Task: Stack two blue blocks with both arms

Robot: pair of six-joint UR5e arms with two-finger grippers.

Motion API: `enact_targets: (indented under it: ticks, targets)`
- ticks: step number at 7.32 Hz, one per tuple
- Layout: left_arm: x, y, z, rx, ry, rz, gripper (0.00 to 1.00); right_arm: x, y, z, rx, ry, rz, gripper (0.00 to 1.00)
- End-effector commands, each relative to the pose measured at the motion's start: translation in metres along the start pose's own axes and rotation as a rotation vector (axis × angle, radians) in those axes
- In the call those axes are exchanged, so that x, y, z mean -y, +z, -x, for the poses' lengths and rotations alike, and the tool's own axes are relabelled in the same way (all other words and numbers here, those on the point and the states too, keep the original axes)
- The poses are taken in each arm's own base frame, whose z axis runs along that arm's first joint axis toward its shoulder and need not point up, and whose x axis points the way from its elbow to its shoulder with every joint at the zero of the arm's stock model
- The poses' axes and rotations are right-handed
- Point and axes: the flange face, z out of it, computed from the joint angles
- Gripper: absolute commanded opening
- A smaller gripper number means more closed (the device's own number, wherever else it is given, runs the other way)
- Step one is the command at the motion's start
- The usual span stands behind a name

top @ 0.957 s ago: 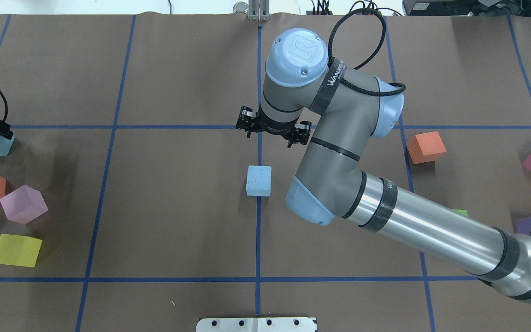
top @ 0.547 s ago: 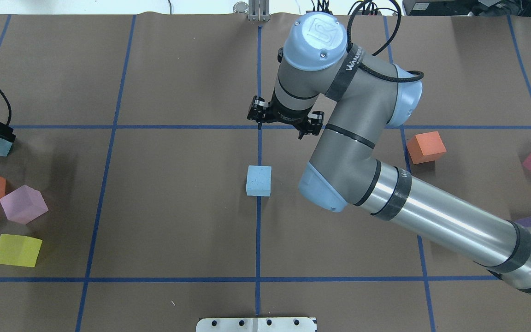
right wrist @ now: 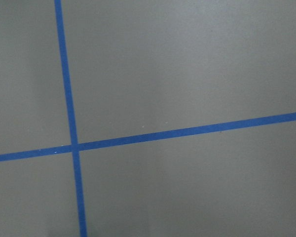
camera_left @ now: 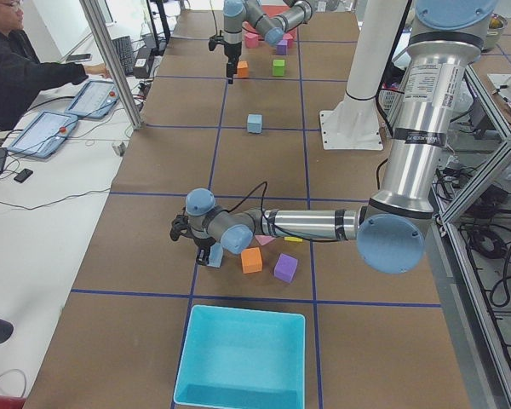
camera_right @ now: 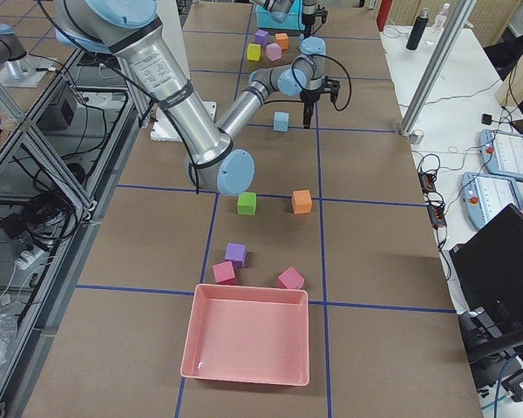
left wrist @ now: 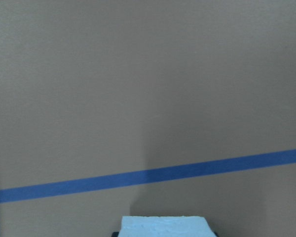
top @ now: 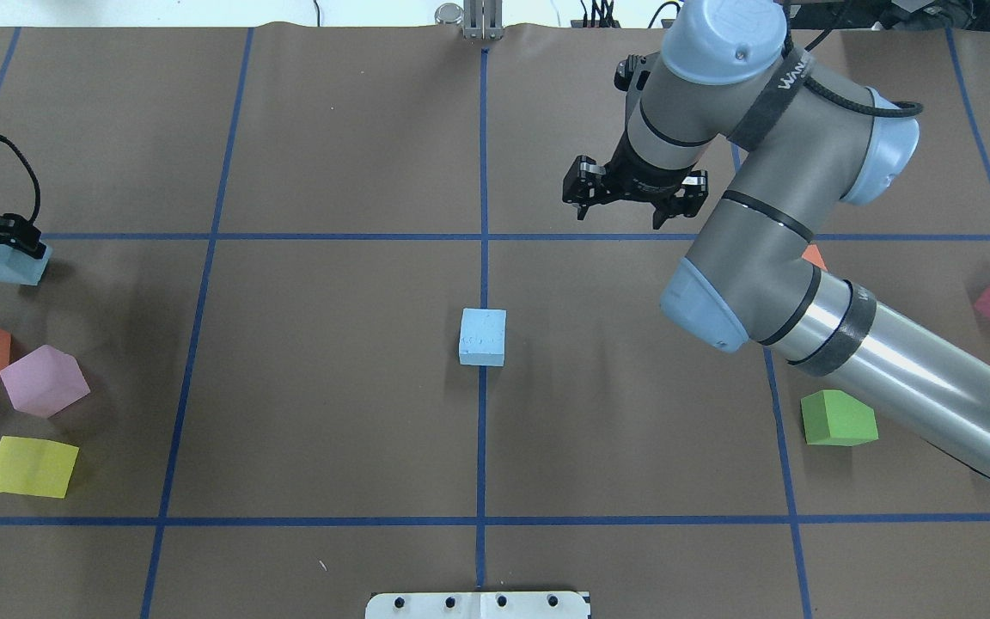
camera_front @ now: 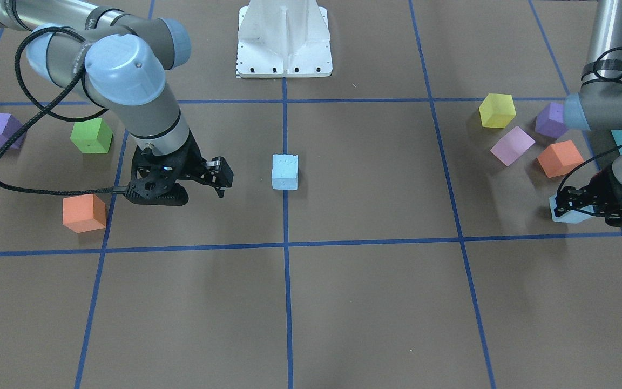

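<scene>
The centre blue block (top: pixel 483 337) sits alone on the brown surface (top: pixel 340 387), astride the middle blue tape line (top: pixel 481 447), so it can serve as the base of the stack. The second blue block (camera_front: pixel 566 214) is far out at the robot's left edge, near an orange cube (camera_front: pixel 559 158) and a pale pink cube (camera_front: pixel 512 145). The left hand (camera_front: pixel 592 206) is clamped around it, and the left wrist view shows its pale top right at the fingers. I cannot tell whether it is clear of the surface.

The step in hand looks like the pick-up of the upper block. The next move calls for lifting it, carrying it across to the centre, squaring it over the base and lowering it gently, since a light cube set down off-centre could tip.

The right hand (top: pixel 632 196) hangs above the surface, beyond and to the right of the centre blue block and well apart from it. Its jaws are spread wide and hold nothing, and its wrist view shows only bare surface and tape.
</scene>
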Motion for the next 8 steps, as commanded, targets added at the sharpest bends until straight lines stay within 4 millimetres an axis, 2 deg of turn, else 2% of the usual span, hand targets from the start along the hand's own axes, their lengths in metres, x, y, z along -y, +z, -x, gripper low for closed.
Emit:
enact_targets:
  ticks: [1,2,3,4,5,6,7,8]
  targets:
    - [0.022,-0.07,-0.081,-0.015,-0.069,0.034,0.41,0.028,0.006,-0.069,-0.056,-0.086,-0.007,1.0]
    - [0.034,-0.111,-0.126,-0.013,-0.131,0.035,0.41,0.045,0.004,-0.107,-0.085,-0.135,-0.01,1.0]
    - [0.04,-0.136,-0.172,-0.033,-0.216,0.024,0.41,0.057,0.003,-0.148,-0.093,-0.157,0.015,1.0]
    - [0.036,-0.14,-0.222,-0.063,-0.269,0.024,0.41,0.069,0.002,-0.19,-0.112,-0.19,0.03,1.0]
    - [0.033,-0.138,-0.282,-0.095,-0.303,0.038,0.41,0.083,0.002,-0.223,-0.121,-0.202,0.047,1.0]
    - [0.025,-0.129,-0.342,-0.117,-0.352,0.066,0.41,0.092,0.003,-0.254,-0.116,-0.214,0.072,1.0]
    - [0.019,-0.124,-0.389,-0.115,-0.369,0.052,0.41,0.101,0.007,-0.282,-0.107,-0.219,0.065,1.0]
    - [0.007,-0.114,-0.439,-0.083,-0.372,0.067,0.41,0.107,0.02,-0.311,-0.08,-0.218,0.058,1.0]
